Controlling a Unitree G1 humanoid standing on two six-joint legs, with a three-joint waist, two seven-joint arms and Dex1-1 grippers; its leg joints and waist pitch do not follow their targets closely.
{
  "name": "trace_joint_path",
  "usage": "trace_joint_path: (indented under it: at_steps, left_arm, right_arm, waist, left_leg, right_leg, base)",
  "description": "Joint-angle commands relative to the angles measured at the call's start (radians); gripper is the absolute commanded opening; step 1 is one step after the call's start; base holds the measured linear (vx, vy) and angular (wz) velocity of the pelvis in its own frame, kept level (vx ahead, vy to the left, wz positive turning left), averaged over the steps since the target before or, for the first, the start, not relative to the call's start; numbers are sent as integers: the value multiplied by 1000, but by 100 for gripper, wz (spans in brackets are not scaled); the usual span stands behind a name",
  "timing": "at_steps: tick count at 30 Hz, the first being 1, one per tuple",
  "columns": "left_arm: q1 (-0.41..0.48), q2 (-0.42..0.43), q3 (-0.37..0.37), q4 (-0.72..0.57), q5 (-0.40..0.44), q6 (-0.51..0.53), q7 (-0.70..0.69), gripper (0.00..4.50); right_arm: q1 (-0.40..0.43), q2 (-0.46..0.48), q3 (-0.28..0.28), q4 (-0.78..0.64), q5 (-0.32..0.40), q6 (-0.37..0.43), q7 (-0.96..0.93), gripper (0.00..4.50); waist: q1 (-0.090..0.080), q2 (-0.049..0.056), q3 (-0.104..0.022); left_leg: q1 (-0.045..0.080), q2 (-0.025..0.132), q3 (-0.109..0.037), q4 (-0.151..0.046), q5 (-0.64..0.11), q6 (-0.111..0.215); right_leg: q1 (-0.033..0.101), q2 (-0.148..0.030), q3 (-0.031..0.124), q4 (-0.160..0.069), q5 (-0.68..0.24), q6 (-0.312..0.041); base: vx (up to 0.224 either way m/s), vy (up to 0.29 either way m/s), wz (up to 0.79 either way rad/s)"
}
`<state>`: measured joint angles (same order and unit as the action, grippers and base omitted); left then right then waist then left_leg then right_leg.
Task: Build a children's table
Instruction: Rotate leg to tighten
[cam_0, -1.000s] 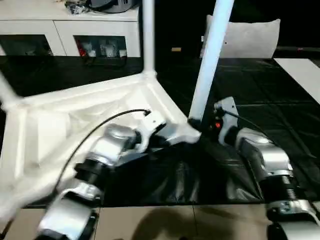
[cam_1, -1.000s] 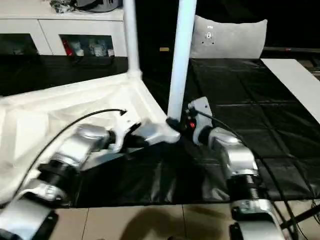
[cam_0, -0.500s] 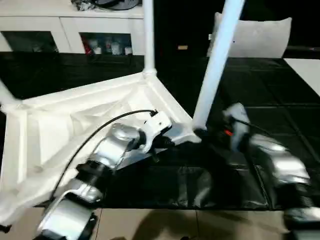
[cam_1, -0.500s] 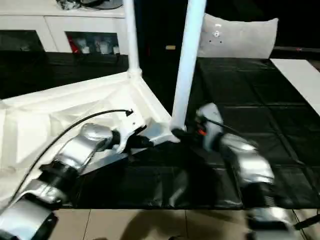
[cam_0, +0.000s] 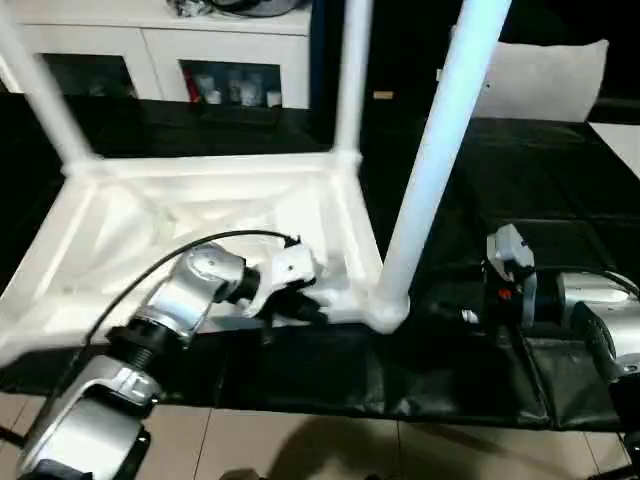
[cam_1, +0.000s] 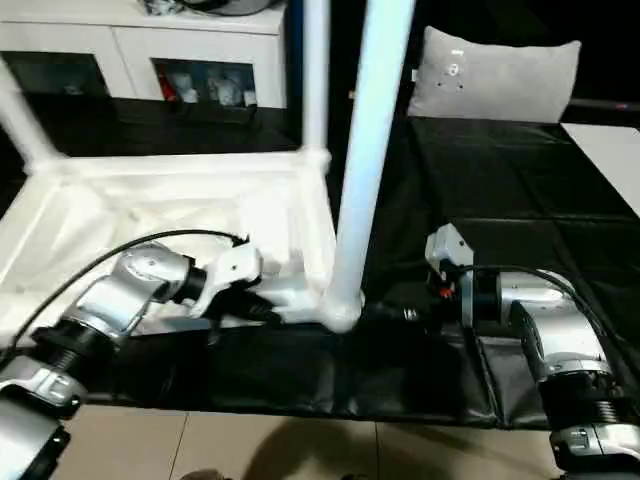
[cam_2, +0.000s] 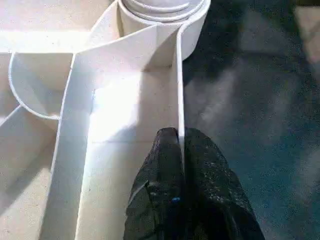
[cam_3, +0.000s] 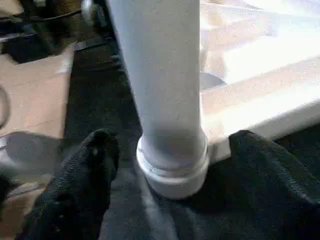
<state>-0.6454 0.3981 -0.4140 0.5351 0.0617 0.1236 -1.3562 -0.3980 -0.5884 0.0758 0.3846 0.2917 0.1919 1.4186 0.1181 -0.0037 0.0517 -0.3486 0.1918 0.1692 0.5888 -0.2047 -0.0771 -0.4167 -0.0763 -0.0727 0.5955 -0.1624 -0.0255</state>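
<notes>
The white tabletop (cam_0: 200, 215) lies upside down on the black mat, ribbed side up. Three white legs stand in its corner sockets: the near right one (cam_0: 435, 170), one at the back right (cam_0: 350, 80) and one at the back left (cam_0: 40, 90). My left gripper (cam_0: 310, 305) is shut on the tabletop's thin rim wall (cam_2: 179, 90), just short of the near right socket (cam_2: 165, 10). My right gripper (cam_3: 172, 145) is open, with a finger (cam_3: 95, 150) on each side of the near leg's base (cam_3: 170, 165), apart from it.
A white cabinet with glass doors (cam_0: 230, 60) runs along the back. A grey cushion (cam_1: 495, 75) stands at the back right, and a white board (cam_1: 610, 150) lies at the far right. The black mat (cam_0: 560, 200) ends at tiled floor (cam_0: 300, 450) near me.
My right gripper has opened off the near leg and drawn back to the right. The tabletop now lies squarer to me, though the view has shifted too. The left grip is unchanged.
</notes>
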Motion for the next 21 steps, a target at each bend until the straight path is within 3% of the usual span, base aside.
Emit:
trace_joint_path:
  at_steps: [1, 6, 11, 16, 20, 21]
  left_arm:
    - [11, -8, -66, -28, 1, -22, -78, 0]
    - [6, -15, -70, -31, -7, -29, -94, 0]
    - [1, -15, -67, -23, -8, -36, -107, 0]
    - [2, -12, -57, -22, -17, -17, -108, 0]
    - [2, -29, -29, -24, -40, 33, -79, 0]
    - [-1, -42, -12, -22, -47, 62, -46, 0]
  right_arm:
    - [-12, 6, 25, -20, 8, 1, 39, 351]
    - [-22, 18, 67, 8, -30, -24, 59, 301]
    - [-30, 18, 73, 16, -6, -3, 92, 243]
    - [-29, 26, 72, 16, 15, 26, 110, 214]
    - [-17, 58, 57, -7, 26, 56, 46, 197]
    - [-21, 76, 52, 0, 5, 65, -21, 196]
  waist:
    - [0, -15, -67]
    - [7, -13, -64]
    - [15, -17, -66]
    - [16, -18, -69]
    - [17, -16, -68]
    - [16, -9, -67]
  left_leg:
    - [-3, 39, 1, -60, -112, 100]
    - [-1, 39, 2, -61, -124, 87]
    - [-3, 36, 1, -60, -116, 83]
    - [-5, 35, 2, -57, -87, 91]
    - [-5, 34, 2, -57, -89, 87]
    - [-5, 35, 1, -58, -92, 82]
  right_leg:
    - [64, -66, 42, -64, -249, -212]
    - [61, -67, 43, -66, -263, -212]
    - [65, -67, 43, -66, -281, -191]
    - [66, -65, 43, -59, -240, -197]
    - [65, -65, 41, -61, -250, -199]
    - [64, -65, 42, -62, -257, -197]
  base:
    - [0, 0, 0]
    - [0, 0, 0]
    - [0, 0, 0]
    - [0, 0, 0]
    - [0, 0, 0]
    - [0, 0, 0]
